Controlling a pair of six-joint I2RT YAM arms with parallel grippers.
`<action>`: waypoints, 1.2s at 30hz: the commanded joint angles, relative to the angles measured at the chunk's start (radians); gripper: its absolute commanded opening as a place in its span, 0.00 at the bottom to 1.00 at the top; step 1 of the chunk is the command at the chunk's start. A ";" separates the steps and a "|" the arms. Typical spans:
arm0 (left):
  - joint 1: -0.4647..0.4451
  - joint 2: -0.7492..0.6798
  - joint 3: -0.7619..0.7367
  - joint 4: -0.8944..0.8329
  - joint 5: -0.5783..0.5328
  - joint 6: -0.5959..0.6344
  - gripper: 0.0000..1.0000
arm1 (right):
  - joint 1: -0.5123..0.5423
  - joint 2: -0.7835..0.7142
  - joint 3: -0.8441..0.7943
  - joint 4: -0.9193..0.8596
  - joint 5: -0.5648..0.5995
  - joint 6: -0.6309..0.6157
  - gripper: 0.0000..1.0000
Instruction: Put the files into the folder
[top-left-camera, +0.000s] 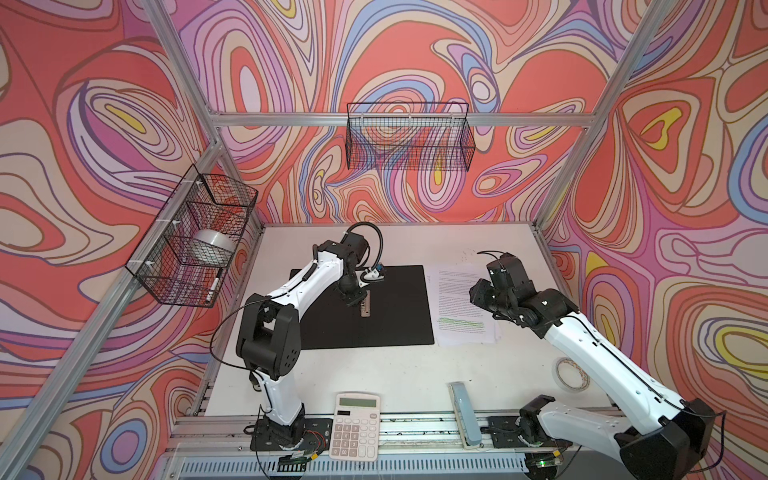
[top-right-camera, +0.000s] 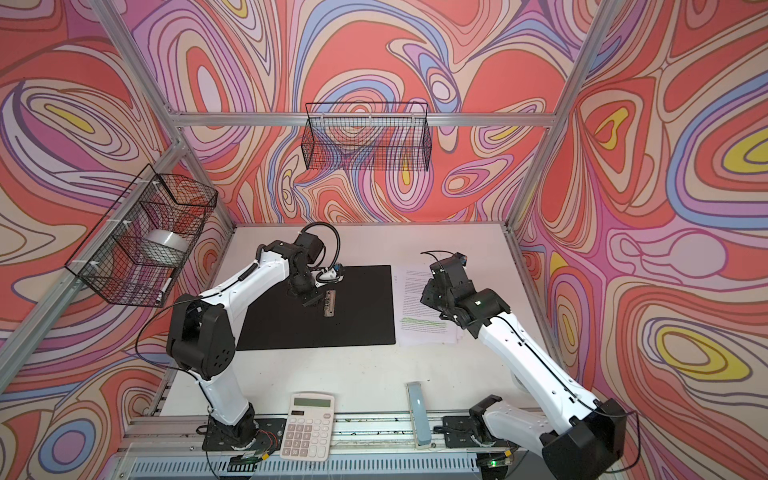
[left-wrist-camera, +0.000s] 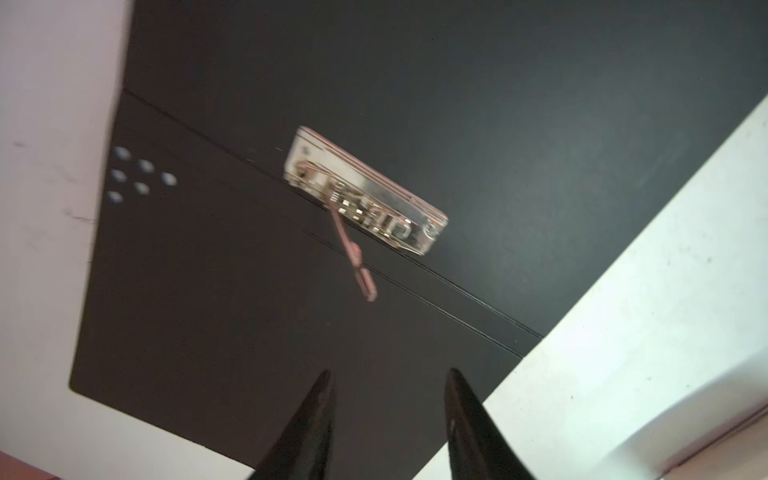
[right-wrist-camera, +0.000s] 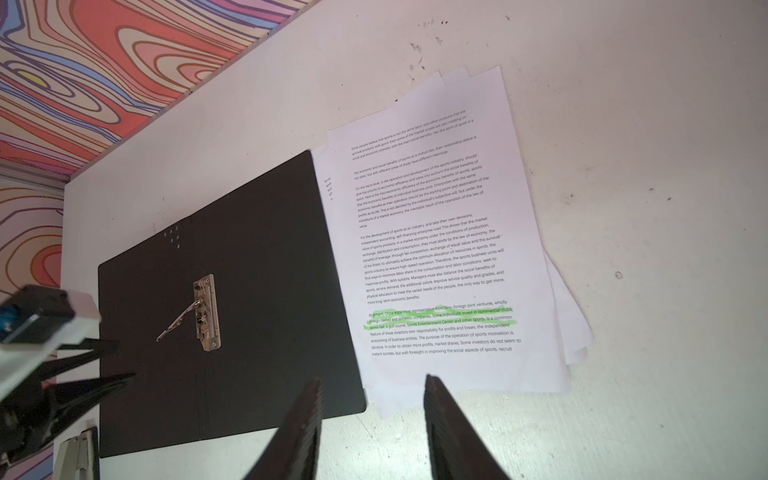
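Observation:
The folder (top-left-camera: 395, 316) (top-right-camera: 365, 320) lies open and flat mid-table, black inside up. Its metal spine clip (top-left-camera: 365, 303) (left-wrist-camera: 365, 191) (right-wrist-camera: 206, 311) has its thin lever (left-wrist-camera: 353, 253) (right-wrist-camera: 176, 322) raised. My left gripper (top-left-camera: 352, 298) (top-right-camera: 311, 300) (left-wrist-camera: 389, 371) hovers just left of the clip, open and empty. The files (top-left-camera: 459, 307) (top-right-camera: 419, 307) (right-wrist-camera: 436, 249), fanned white printed sheets with green-highlighted lines, lie on the table against the folder's right edge. My right gripper (top-left-camera: 478, 291) (top-right-camera: 428, 296) (right-wrist-camera: 372, 378) hangs above their right side, open, holding nothing.
A white calculator (top-left-camera: 355, 430) and a pale blue stapler (top-left-camera: 463, 415) lie at the front edge. A tape roll (top-left-camera: 571, 374) sits front right under my right arm. Wire baskets hang on the left wall (top-left-camera: 195, 237) and the back wall (top-left-camera: 409, 137).

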 joint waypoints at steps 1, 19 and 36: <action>-0.019 0.003 -0.065 0.079 -0.058 0.088 0.49 | -0.007 -0.001 -0.016 0.006 0.009 0.005 0.42; -0.046 0.072 -0.070 0.342 -0.215 0.053 0.55 | -0.016 0.005 -0.006 -0.007 0.018 -0.007 0.42; -0.045 0.138 -0.035 0.465 -0.320 0.045 0.55 | -0.026 0.031 0.015 -0.009 0.013 -0.019 0.42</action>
